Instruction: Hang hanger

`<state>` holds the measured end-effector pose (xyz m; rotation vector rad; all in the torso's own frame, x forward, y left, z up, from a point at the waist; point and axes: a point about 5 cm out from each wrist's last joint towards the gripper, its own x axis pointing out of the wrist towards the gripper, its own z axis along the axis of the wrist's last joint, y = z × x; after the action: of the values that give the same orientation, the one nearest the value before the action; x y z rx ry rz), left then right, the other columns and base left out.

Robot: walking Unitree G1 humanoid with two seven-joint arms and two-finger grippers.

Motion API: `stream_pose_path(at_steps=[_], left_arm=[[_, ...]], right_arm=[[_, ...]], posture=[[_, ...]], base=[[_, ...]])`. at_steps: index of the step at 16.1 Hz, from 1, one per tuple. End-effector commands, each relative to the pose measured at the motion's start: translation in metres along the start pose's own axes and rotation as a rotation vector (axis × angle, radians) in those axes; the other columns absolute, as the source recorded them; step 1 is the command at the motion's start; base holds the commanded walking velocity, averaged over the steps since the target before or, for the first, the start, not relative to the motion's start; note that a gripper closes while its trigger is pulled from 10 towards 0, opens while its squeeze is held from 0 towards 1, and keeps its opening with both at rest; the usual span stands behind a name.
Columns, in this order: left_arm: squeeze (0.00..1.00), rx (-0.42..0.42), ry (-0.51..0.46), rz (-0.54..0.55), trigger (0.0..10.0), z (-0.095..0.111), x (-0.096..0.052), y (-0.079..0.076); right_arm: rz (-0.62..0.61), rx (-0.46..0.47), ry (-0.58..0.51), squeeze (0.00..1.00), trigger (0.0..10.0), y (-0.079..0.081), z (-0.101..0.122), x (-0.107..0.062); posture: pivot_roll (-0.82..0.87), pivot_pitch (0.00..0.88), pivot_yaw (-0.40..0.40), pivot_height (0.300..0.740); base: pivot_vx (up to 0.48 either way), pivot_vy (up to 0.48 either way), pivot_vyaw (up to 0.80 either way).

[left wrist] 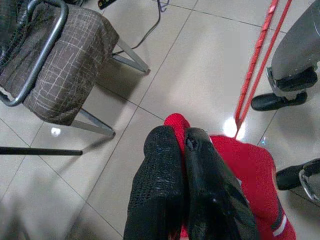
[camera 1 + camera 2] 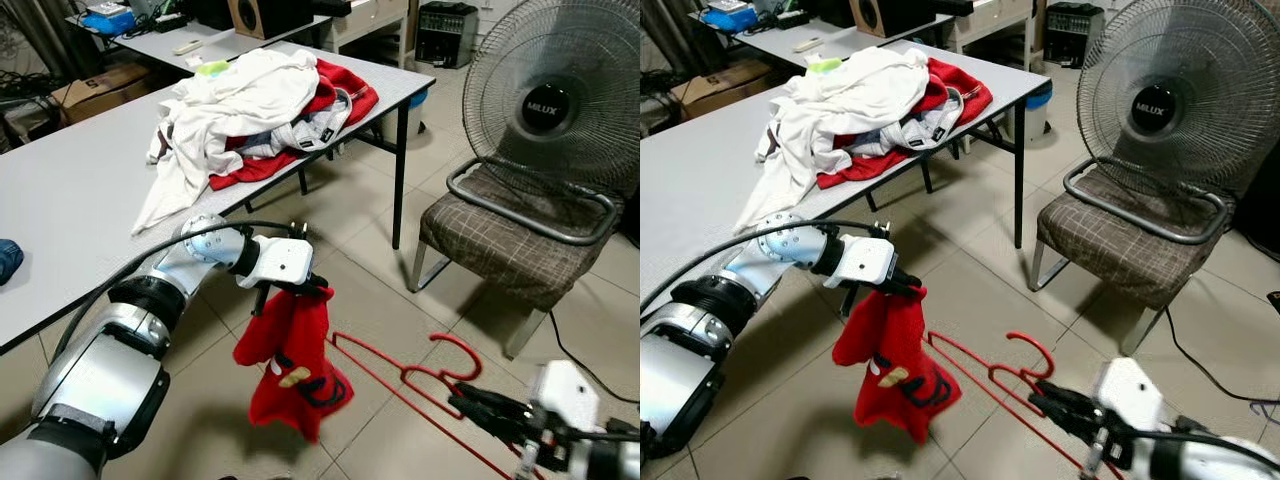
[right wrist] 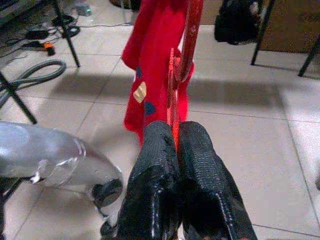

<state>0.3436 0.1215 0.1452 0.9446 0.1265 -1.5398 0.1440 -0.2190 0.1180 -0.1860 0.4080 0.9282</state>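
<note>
A tiled floor (image 2: 380, 300) runs past the long grey table (image 2: 70, 200), whose far end carries a heap of clothes (image 2: 250, 100), with a chair (image 2: 510, 240) and fan (image 2: 560, 90) beyond. Off the table's near edge, the left end effector (image 2: 292, 288) pinches a red garment (image 2: 295, 360) by its top, hanging limp. The right end effector (image 2: 470, 402) is clamped on the red hanger (image 2: 400, 375) near its hook. I'd worry the thin grip lets the hanger twist, or the pinched cloth slips free and drops.

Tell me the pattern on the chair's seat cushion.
The chair cushion is dark brown with a thin pale grid check, seen best in the left wrist view.
</note>
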Motion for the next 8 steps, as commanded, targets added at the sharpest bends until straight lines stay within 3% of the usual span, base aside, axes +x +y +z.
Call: stream_pose_path(at_steps=[1, 8], left_arm=[[0.0, -0.004, 0.003, 0.01, 0.0, -0.003, -0.001, -0.002], [0.0, 0.017, 0.019, -0.026, 0.0, -0.008, -0.003, -0.01]], right_arm=[[0.042, -0.036, -0.023, 0.0, 10.0, 0.002, 0.012, -0.003], [0.048, -0.068, 0.072, 0.0, 10.0, -0.016, 0.011, -0.017]], posture=[[-0.1, 0.007, 0.089, 0.74], [-0.1, 0.021, 0.029, 0.74]], base=[[0.0, 0.0, 0.0], [0.0, 0.0, 0.0]])
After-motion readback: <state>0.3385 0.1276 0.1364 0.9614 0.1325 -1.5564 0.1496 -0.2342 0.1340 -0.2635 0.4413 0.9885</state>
